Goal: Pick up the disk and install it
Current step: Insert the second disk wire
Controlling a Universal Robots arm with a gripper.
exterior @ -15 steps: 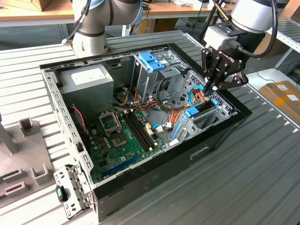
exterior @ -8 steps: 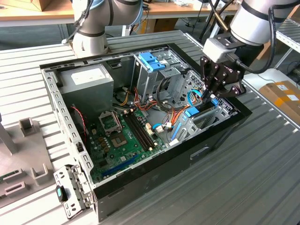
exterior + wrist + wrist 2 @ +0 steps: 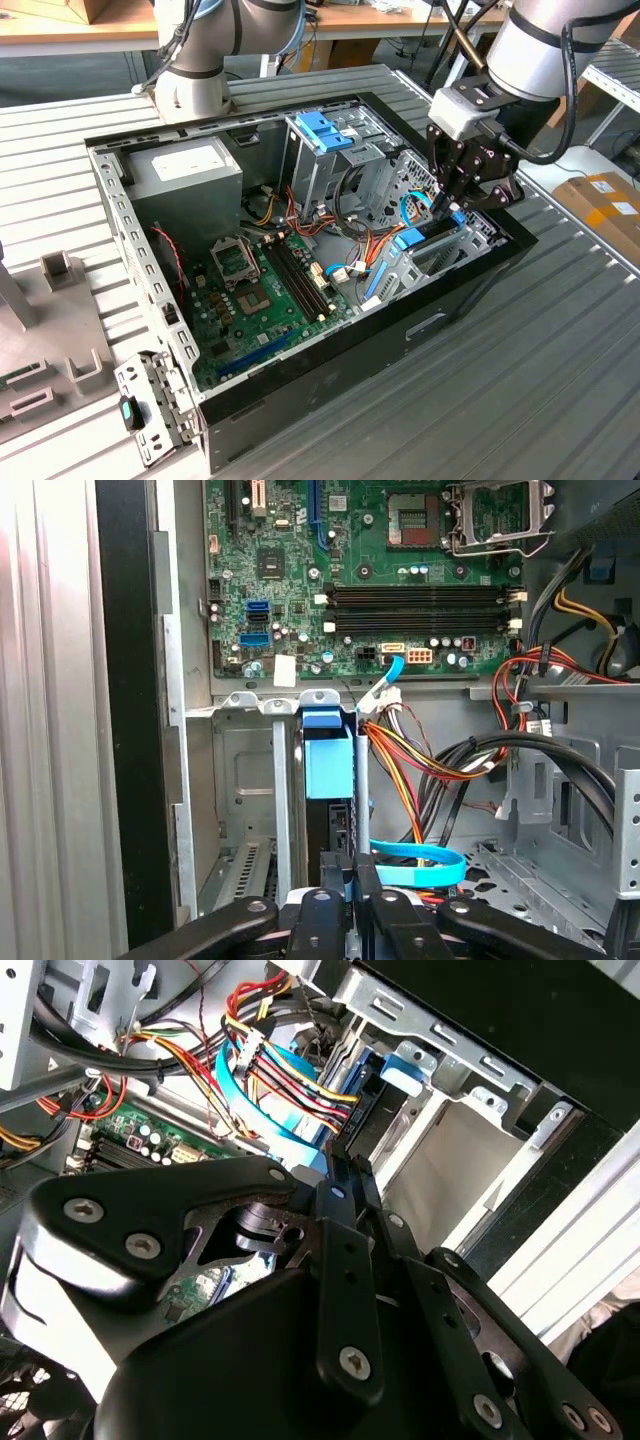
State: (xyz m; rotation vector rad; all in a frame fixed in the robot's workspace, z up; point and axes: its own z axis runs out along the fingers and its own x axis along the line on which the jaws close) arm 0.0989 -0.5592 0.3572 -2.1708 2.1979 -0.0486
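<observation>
Grey slatted metal forms the table point(image 3: 560, 370), and an open black case point(image 3: 470, 280) lies on it with its side off; wooden benches and a second arm's base point(image 3: 195, 85) stand behind. At the case's corner on the exterior view's right, the gripper point(image 3: 447, 205) reaches down into a metal bay point(image 3: 440, 250). Directly under its fingertips stands the disk point(image 3: 425, 237), on edge in the bay with its blue bracket uppermost. In the first wrist view the disk point(image 3: 328, 765) shows as a blue tab and a dark edge between two upright bay walls, running straight down to the gripper point(image 3: 351, 875), whose two fingers stand close together on either side of that edge. They seem to pinch the disk's edge, though the contact itself is partly hidden by the fingers. In the second wrist view the gripper point(image 3: 345, 1175) again has its narrow fingers nearly meeting, with the blue bracket point(image 3: 400, 1070) just beyond them beside the bay's wall. A flat blue cable point(image 3: 415, 865) curls just beside the fingers, and a bundle of red, yellow and orange wires point(image 3: 400, 770) runs past the bay. Elsewhere in the case lie the green board point(image 3: 260, 290), a grey power box point(image 3: 190, 170) and a cage with a blue latch point(image 3: 325, 130).
</observation>
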